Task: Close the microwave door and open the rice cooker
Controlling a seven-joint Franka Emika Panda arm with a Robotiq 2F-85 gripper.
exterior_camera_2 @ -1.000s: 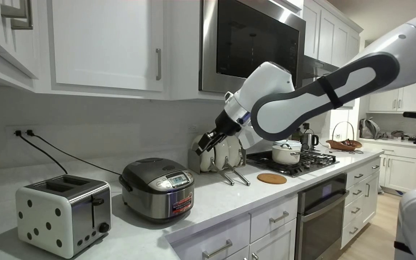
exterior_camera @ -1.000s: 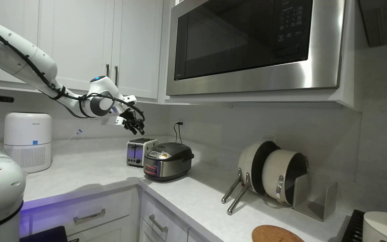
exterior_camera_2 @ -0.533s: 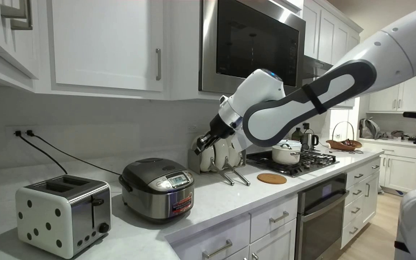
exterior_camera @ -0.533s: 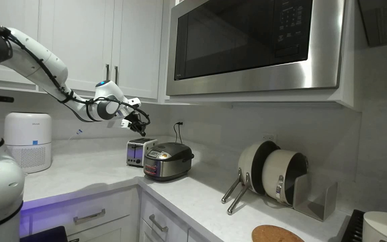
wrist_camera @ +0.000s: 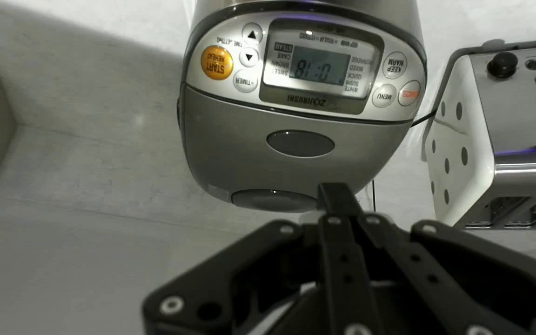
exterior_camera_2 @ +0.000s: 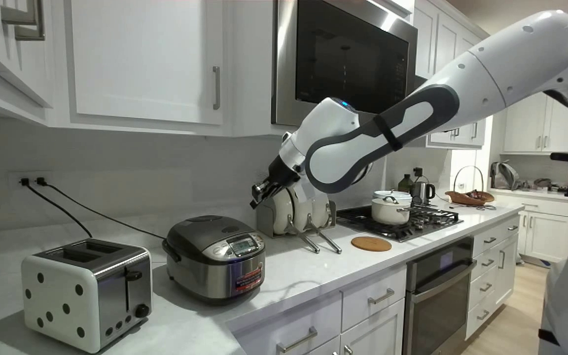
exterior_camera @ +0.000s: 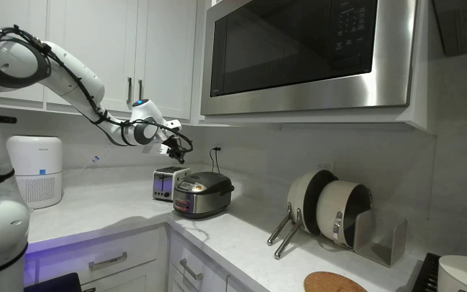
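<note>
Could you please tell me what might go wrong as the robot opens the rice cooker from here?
The rice cooker has its START button close to the shut lid, so a stray press might begin cooking. The toaster stands beside the rice cooker; a sideways swing could knock it. If the lid springs up, it might strike the closed jaws poised above its level.

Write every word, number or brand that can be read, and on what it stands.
Rice cooker (text upside down):
"ZOJIRUSHI": dark frame
"TIME SETTING" (S unclear): control panel
"START REHEAT" button
"TIMER" button
"MENU" button
"CANCEL" button
"KEEP WARM" button
Display:
"0:18", apparently
"SWEET"
"BROWN"
"CAKE"
"STEAM"
"WHITE"
"SUSHI"
"QUICK"
"MIXED"
"PORRIDGE"
Too blurred: other display words, red sticker, microwave keypad, air purifier logo.
</note>
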